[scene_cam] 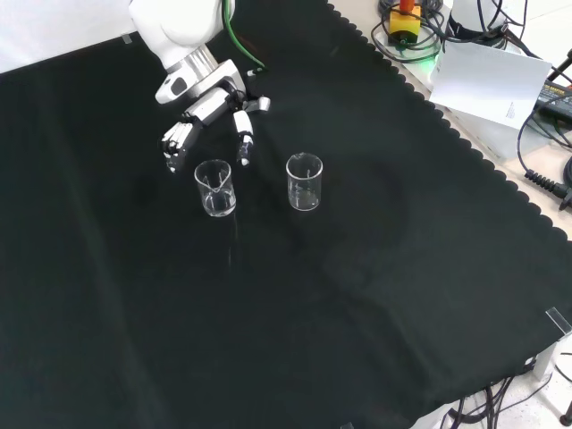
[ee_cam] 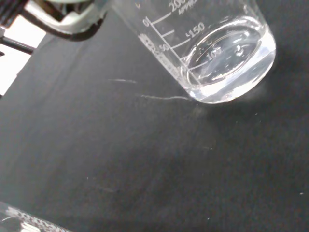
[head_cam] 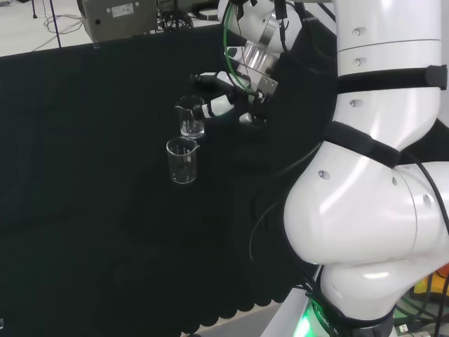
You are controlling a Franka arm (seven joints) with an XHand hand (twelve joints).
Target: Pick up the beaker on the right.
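Beakers (scene_cam: pixel 215 188) (scene_cam: pixel 304 181): two, upright, apart.

Bench under black cloth (scene_cam: pixel 375 268), scalloped along the edge at the right of the front view. Two clear glass beakers upright on it, apart, side by side in the upper middle of the front view: left beaker (scene_cam: pixel 215 189), right beaker (scene_cam: pixel 304 181). In the head view, one behind the other at centre left. Printed scale marks on the near one in the wrist view.
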